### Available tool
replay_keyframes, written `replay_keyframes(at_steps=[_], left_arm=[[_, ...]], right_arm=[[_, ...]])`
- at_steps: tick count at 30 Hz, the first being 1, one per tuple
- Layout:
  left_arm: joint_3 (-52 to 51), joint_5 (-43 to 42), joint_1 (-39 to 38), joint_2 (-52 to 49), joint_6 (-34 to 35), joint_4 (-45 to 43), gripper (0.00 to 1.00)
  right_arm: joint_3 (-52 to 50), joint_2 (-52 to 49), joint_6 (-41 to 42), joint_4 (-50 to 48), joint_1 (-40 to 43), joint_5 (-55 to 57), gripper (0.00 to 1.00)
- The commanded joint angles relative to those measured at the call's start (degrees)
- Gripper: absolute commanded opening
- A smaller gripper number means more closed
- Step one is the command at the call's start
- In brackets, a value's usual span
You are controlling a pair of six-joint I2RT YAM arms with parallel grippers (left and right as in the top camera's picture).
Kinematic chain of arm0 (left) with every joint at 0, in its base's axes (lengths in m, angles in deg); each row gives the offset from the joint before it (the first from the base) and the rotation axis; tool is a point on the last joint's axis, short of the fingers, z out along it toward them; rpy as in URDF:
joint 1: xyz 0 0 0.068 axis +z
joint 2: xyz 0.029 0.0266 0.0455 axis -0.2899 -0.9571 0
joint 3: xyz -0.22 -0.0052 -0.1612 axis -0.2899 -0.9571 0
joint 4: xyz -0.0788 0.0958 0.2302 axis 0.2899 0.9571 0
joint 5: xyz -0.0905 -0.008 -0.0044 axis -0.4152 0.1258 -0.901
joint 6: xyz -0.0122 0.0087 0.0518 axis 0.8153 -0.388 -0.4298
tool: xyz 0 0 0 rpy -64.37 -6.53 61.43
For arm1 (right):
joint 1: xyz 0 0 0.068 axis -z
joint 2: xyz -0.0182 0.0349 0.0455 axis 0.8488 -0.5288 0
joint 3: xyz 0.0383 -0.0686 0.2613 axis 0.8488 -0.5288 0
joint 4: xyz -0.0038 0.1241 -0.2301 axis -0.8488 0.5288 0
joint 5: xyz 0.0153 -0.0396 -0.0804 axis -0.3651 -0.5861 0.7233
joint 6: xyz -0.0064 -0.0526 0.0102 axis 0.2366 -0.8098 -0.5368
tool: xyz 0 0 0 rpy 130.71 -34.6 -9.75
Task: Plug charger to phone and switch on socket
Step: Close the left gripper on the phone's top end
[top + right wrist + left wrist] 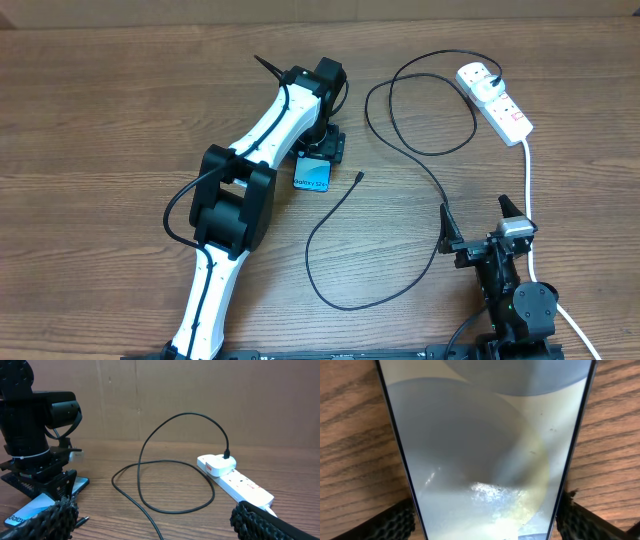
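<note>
The phone (312, 178) lies flat on the wooden table, "Galaxy" end toward me. My left gripper (325, 150) is down over its far end, with a finger pad against each long edge. The phone's pale screen (480, 445) fills the left wrist view and also shows in the right wrist view (27, 510). The charger's black cable (330, 250) loops across the table. Its plug tip (360, 176) lies free just right of the phone, also in the right wrist view (82, 521). Its white adapter (476, 76) sits in the socket (508, 115) at the far right. My right gripper (478, 225) is open and empty at the near right.
The socket's thick white cord (528, 190) runs down the right side past my right arm. The cable makes a large loop (165, 485) between the phone and the socket (245, 487). A cardboard wall stands behind the table.
</note>
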Motion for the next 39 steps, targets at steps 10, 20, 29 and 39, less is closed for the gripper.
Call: replay_keyframes(at_steps=[10, 20, 29, 39], left_arm=[[0.20, -0.20, 0.48, -2.29, -1.99, -0.31, 0.85], [0.20, -0.22, 0.48, -2.29, -1.90, -0.48, 0.78], [0.22, -0.22, 0.48, -2.29, -1.90, -0.74, 0.78], [0.20, -0.22, 0.48, -2.29, -1.90, -1.66, 0.81]], right_arm=[[-0.59, 0.37, 0.31, -0.31, 0.04, 0.55, 1.00], [-0.59, 0.37, 0.33, -0.31, 0.04, 0.55, 1.00], [-0.59, 0.37, 0.33, -0.31, 0.04, 0.55, 1.00], [-0.59, 0.37, 0.33, -0.31, 0.04, 0.55, 1.00]])
